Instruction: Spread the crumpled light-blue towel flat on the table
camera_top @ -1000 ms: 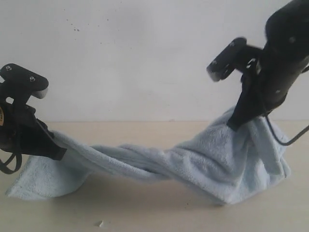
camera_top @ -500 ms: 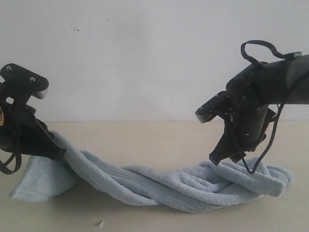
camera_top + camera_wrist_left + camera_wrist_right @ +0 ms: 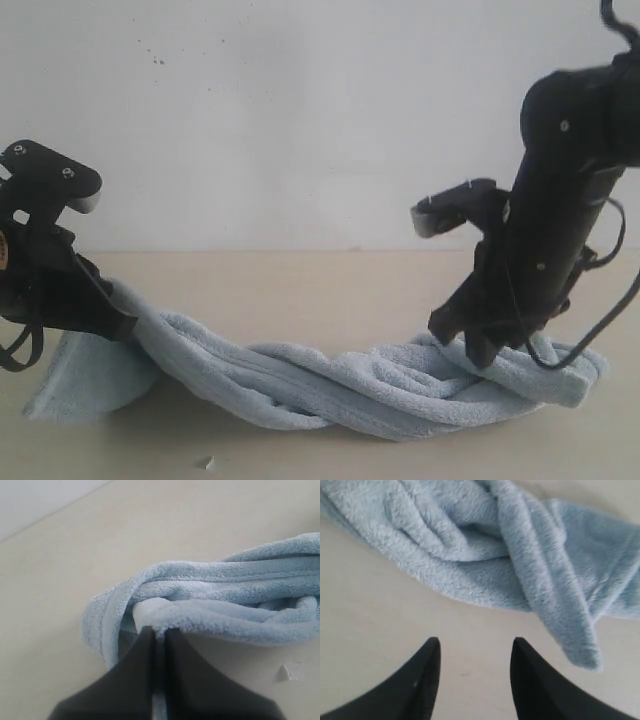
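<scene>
The light-blue towel point(image 3: 340, 385) lies twisted into a long rope across the table point(image 3: 300, 285), from left to right. My left gripper point(image 3: 112, 325) is shut on the towel's left end and holds it a little above the table; the wrist view shows terry cloth point(image 3: 200, 605) pinched between the two black fingers of the left gripper point(image 3: 159, 632). My right gripper point(image 3: 470, 345) stands over the towel's right end, open with nothing in it. In its wrist view the right gripper point(image 3: 475, 647) hangs over bare table, with the towel point(image 3: 485, 550) just beyond the tips.
A white wall point(image 3: 300, 120) rises behind the table. A small white scrap point(image 3: 208, 463) lies near the front edge, also seen as a white scrap point(image 3: 290, 672) in the left wrist view. Bare table shows behind and in front of the towel.
My right gripper let go of the towel's right end, which dropped from its raised position onto the table. The right arm then shifted upright over it. The left gripper kept its hold.
</scene>
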### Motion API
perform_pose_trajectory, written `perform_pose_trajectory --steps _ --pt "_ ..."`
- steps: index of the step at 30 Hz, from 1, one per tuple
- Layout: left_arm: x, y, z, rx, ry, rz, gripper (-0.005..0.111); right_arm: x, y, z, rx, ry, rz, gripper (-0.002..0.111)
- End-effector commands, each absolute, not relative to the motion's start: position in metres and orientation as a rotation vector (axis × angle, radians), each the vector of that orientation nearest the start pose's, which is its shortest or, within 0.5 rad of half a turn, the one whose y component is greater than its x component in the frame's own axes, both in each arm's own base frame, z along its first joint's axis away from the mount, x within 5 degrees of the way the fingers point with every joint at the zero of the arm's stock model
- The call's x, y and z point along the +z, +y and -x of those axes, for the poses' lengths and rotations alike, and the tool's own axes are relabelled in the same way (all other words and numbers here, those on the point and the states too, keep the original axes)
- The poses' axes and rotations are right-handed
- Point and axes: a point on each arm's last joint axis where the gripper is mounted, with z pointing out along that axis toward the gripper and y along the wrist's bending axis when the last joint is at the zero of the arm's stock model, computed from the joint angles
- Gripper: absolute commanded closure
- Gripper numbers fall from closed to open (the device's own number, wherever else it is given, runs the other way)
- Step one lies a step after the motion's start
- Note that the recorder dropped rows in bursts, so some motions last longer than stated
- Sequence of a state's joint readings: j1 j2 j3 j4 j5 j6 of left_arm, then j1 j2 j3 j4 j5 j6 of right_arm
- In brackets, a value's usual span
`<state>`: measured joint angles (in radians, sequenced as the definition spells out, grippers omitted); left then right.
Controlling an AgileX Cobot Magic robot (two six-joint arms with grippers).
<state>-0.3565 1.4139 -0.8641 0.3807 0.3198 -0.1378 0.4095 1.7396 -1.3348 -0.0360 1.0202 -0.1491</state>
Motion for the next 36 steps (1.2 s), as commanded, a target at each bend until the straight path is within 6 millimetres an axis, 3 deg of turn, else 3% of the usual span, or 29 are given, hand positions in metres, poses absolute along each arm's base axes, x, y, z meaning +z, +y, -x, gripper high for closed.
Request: perform_pose_trajectory --steps 1,4,6,9,13,18,23,30,33,36 --pt "0.255 -0.091 -0.277 0.066 2.24 -0.601 0.103 0.206 0.128 -0.322 -0.132 2.844 0.912 0.065" --pt "0.255 -0.091 -0.278 0.064 2.237 -0.601 0.103 0.196 0.115 -0.331 -0.365 2.803 0.84 0.065" --pt "0.255 -0.092 -0.278 0.062 2.231 -0.601 0.103 0.201 0.108 -0.337 -0.491 2.742 0.757 0.065" --pt "0.257 -0.093 -0.279 0.051 2.21 -0.601 0.103 0.207 0.105 -0.342 -0.56 2.675 0.7 0.065" --pt "0.257 -0.093 -0.279 0.049 2.206 -0.601 0.103 0.196 0.107 -0.346 -0.446 2.7 0.693 0.065" --pt "0.255 -0.091 -0.278 0.063 2.234 -0.601 0.103 0.18 0.091 -0.354 -0.392 2.784 0.567 0.065" --pt "0.255 -0.092 -0.278 0.06 2.228 -0.601 0.103 0.175 0.075 -0.36 -0.171 2.827 0.428 0.065" --pt "0.256 -0.092 -0.278 0.054 2.223 -0.596 0.103 0.156 0.075 -0.363 0.064 2.878 0.512 0.065" --pt "0.255 -0.092 -0.278 0.053 2.234 -0.584 0.102 0.158 0.076 -0.363 0.071 2.864 0.503 0.076" --pt "0.255 -0.091 -0.278 0.058 2.242 -0.585 0.09 0.165 0.075 -0.363 0.062 2.834 0.505 0.107"
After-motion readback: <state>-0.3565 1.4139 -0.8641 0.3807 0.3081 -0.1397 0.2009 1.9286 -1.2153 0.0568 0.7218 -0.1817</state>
